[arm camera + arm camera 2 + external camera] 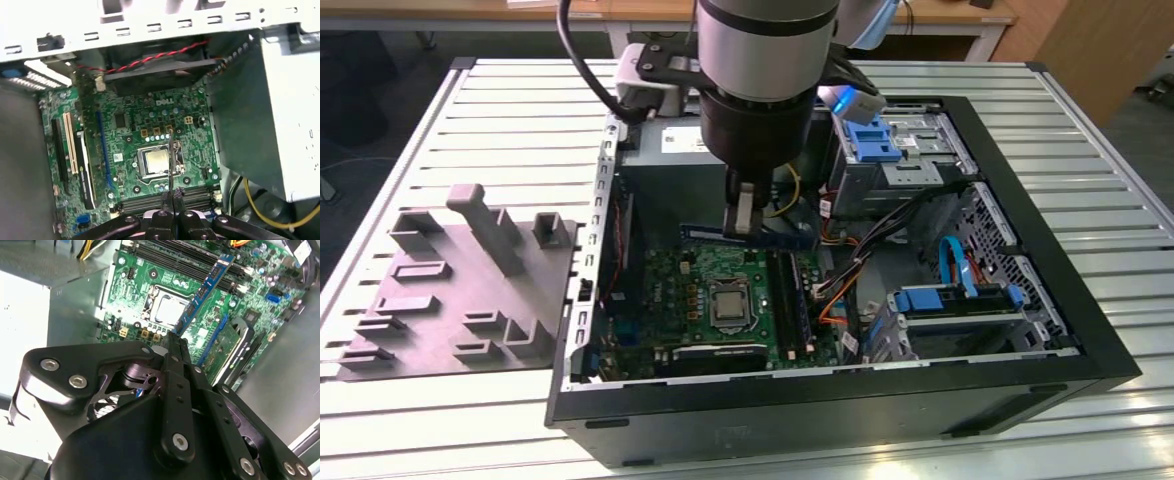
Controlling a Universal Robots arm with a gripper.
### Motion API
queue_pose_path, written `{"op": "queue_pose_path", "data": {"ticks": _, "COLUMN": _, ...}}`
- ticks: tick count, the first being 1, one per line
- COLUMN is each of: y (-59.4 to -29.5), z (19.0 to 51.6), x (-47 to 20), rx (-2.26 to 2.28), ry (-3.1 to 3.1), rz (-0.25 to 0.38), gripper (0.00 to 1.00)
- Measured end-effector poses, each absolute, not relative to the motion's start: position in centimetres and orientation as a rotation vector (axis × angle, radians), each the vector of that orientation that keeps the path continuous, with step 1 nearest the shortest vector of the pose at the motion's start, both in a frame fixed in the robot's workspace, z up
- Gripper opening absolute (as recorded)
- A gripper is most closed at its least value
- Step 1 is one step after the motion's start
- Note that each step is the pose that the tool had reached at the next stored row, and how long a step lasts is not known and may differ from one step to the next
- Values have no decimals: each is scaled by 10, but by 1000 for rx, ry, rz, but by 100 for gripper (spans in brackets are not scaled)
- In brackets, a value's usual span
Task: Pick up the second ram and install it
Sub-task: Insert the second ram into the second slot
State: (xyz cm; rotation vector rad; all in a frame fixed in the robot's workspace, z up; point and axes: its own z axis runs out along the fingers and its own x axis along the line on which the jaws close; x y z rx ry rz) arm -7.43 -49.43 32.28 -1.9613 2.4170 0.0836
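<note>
In the exterior view, the ram [774,238] is held above the board [700,300] by the gripper [740,226], which is clamped on it near its middle. In the second wrist view, the ram is seen lying crosswise to the slots [165,252]; it would have to be turned into line with a free slot before being lowered. In the first wrist view, it is seen edge-on over the processor [152,162]; it should be kept upright and pressed evenly.

table [454,110]: ribbed bare metal | case shell [854,405]: matt black finish | second ram [202,292]: smooth board | fixture [454,300]: matt, probably plastic
</note>
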Motion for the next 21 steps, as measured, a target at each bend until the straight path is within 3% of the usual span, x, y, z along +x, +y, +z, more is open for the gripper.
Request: {"op": "queue_pose_path", "data": {"ticks": 21, "y": -494, "z": 321, "x": -74, "rx": -1413, "ry": 2762, "rz": 73, "gripper": 11}}
